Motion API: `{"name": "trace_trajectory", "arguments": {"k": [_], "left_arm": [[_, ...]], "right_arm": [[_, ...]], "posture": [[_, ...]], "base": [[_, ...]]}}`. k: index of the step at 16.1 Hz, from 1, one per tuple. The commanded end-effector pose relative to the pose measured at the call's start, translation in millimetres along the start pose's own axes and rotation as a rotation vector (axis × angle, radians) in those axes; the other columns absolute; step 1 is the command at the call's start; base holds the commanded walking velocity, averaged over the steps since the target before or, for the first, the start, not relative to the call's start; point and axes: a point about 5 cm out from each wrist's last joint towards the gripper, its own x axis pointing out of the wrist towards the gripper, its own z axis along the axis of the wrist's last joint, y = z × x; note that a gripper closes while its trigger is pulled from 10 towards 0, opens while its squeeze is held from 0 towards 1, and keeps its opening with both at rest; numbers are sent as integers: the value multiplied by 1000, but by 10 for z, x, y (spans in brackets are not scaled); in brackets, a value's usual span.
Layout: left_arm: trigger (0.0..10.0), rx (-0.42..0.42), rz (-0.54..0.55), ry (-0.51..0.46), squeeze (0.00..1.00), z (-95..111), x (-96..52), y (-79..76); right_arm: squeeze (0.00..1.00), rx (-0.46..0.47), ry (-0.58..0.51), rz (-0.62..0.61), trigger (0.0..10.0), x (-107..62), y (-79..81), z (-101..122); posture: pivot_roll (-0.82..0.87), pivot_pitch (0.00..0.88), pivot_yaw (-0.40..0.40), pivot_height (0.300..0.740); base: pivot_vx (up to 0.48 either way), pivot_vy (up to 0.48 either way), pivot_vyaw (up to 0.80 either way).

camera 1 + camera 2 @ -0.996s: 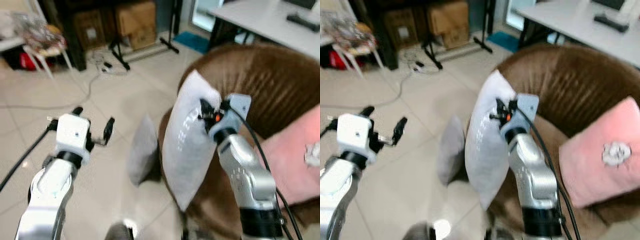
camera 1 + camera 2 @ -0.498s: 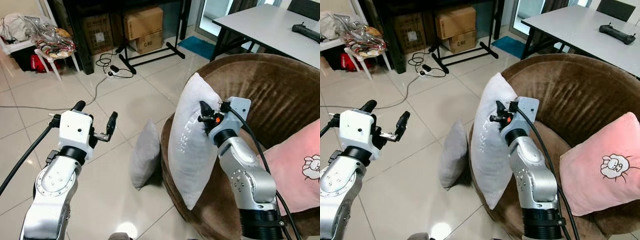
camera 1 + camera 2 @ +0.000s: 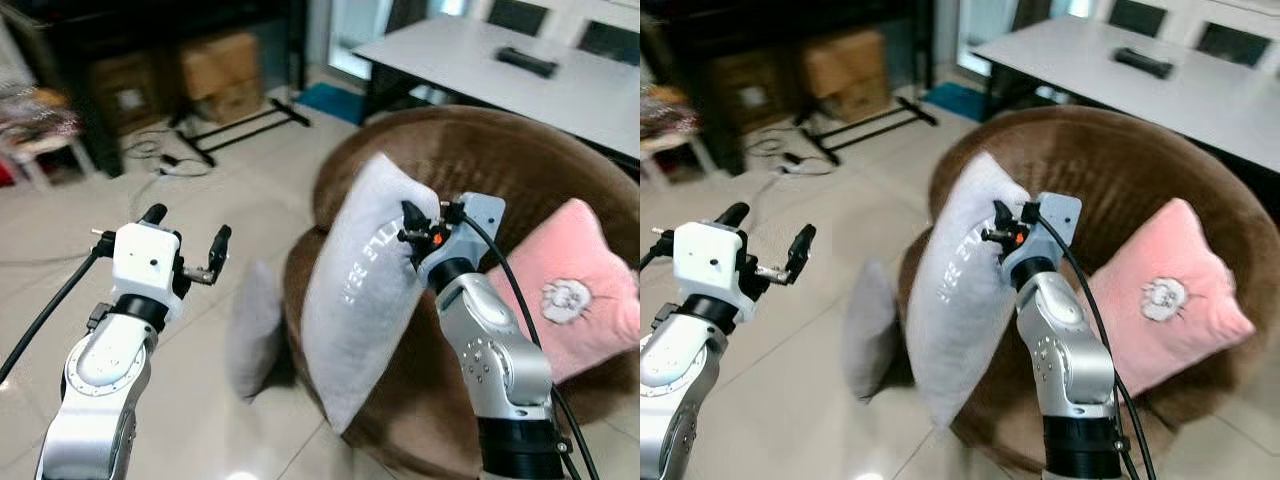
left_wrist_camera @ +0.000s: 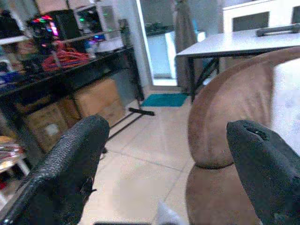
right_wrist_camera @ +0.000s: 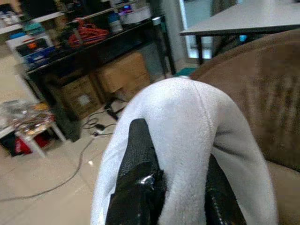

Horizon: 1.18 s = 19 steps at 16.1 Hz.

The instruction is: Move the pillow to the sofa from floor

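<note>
The round brown sofa (image 3: 520,160) takes up the right of the scene, with a pink cushion (image 3: 575,290) leaning on its right side. The white pillow (image 3: 365,290) is already off the floor (image 3: 190,210), hanging upright over the sofa's front-left edge, its lower corner below the seat rim. The right gripper (image 3: 412,228) pinches its upper edge, fingers (image 5: 136,159) pressed into the fabric. A smaller grey pillow (image 3: 250,330) leans on the floor against the sofa's left side. The left gripper (image 3: 185,240) hovers spread and empty over the floor. The lift looks done; carrying the pillow onto the seat and releasing it remain.
</note>
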Motion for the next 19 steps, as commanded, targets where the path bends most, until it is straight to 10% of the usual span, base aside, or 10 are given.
{"name": "trace_trajectory", "arguments": {"k": [1,15,19], "left_arm": [[10000,3,-9,-1,408,1,-3,2],[10000,42,-102,46,376,-50,-57,-5],[10000,56,-260,134,392,-128,-160,83]], "right_arm": [[0,1,-68,38,10000,15,66,155],[0,-56,-25,144,10000,97,253,99],[0,-33,20,192,10000,469,487,52]], "posture": [[128,0,-47,740],[139,0,-49,740],[160,0,-42,740]], "base": [[285,0,-800],[201,0,-411],[0,0,0]]}}
